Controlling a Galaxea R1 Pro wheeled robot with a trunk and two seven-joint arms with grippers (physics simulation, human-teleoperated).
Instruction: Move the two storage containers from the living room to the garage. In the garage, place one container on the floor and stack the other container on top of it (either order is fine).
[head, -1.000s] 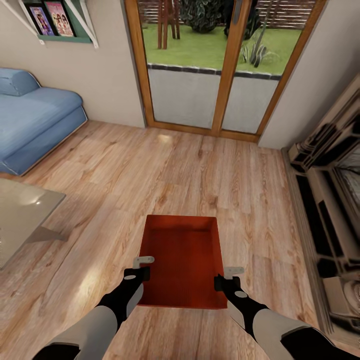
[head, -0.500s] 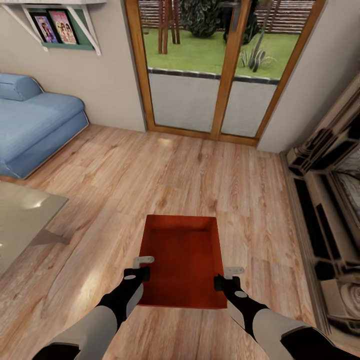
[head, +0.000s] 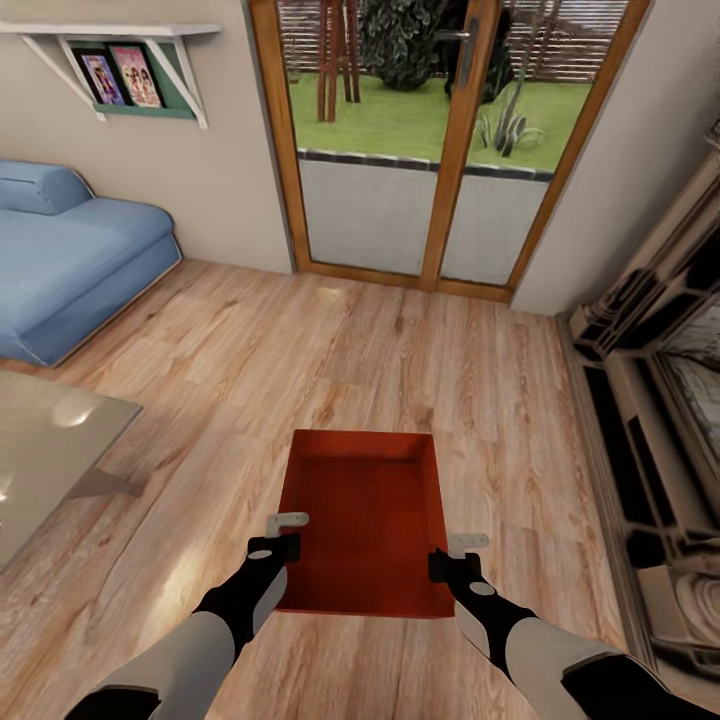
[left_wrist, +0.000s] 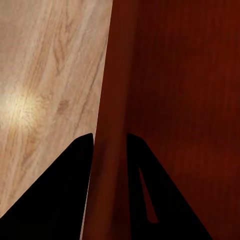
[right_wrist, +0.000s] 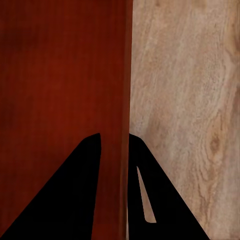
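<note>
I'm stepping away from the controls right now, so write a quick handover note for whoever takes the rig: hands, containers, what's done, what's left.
Left hand: shut on the left wall of the storage container, one finger on each side of the wall.
Right hand: shut on the right wall of the same container, gripped the same way.
The container is carried between both arms over the wood floor of the living room, facing the glass doors; the blue sofa is at the left.
Done: one container picked up.
Left: carry it to the garage, set it on the floor there, fetch the second container and stack it on top.
</note>
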